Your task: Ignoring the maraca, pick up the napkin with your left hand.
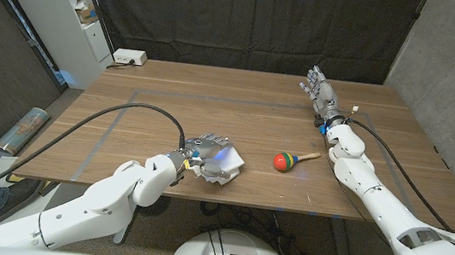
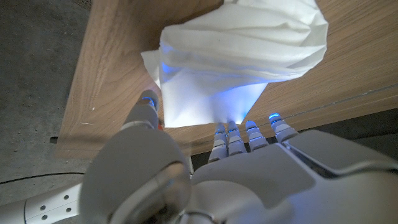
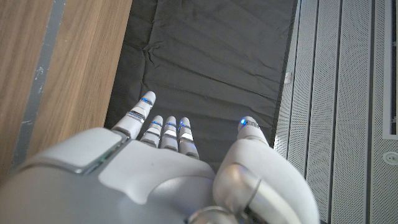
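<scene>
We've got the white napkin (image 1: 225,162) at the near edge of the wooden table (image 1: 169,108), a little left of centre, bunched up right at our open left hand (image 1: 204,153). No clear long axis to call here: it's a crumpled wad, and in the left wrist view the napkin (image 2: 239,59) fans out wide away from the fingers (image 2: 229,138), narrowing to where they stand open, apart from the thumb (image 2: 144,109). The cloth is folded and creased, lit pale blue by the fingertip lights. Just to its right lies the maraca (image 1: 290,160), red, green and yellow head toward the napkin, wooden handle pointing right and slightly far; the two are apart. Our right hand (image 1: 318,90) stands at the far right of the table, fingers spread and holding nothing. Grey tape lines (image 1: 158,94) mark the tabletop. A black curtain (image 1: 248,18) hangs behind, a white shelf (image 1: 69,6) far left.
</scene>
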